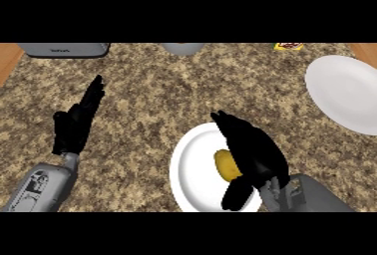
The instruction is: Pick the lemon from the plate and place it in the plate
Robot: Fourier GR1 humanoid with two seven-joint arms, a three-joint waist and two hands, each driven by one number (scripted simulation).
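Right hand sits lowest in the head view, over the near plate, its grey forearm entering at the lower right.

Lemon: on the near plate, right of the plate's centre, resting on the white surface. Only its left part shows; the rest is hidden under the hand. Not lifted, as far as can be judged: no visible gap between fruit and plate.

Position relative to fingers: the palm lies over the lemon's right side. The fingers extend up and to the left past the fruit, towards the plate's far rim. The thumb hangs below the lemon near the plate's front edge. So the lemon lies in the pocket between thumb and fingers, touching or just beside the palm. Fingers are spread and only slightly bent, not closed round the fruit. No grasp yet.

Progress: early. Reach looks complete; closing on the lemon, lifting, carrying and releasing all remain.

Second plate: white, at the right edge, well apart from the near plate, up and to the right. Nothing visible on it. Judged to be the destination.

Left hand: at the left over the speckled worktop, fingers straight and pointing away, holding nothing. Resting, well apart from both plates.
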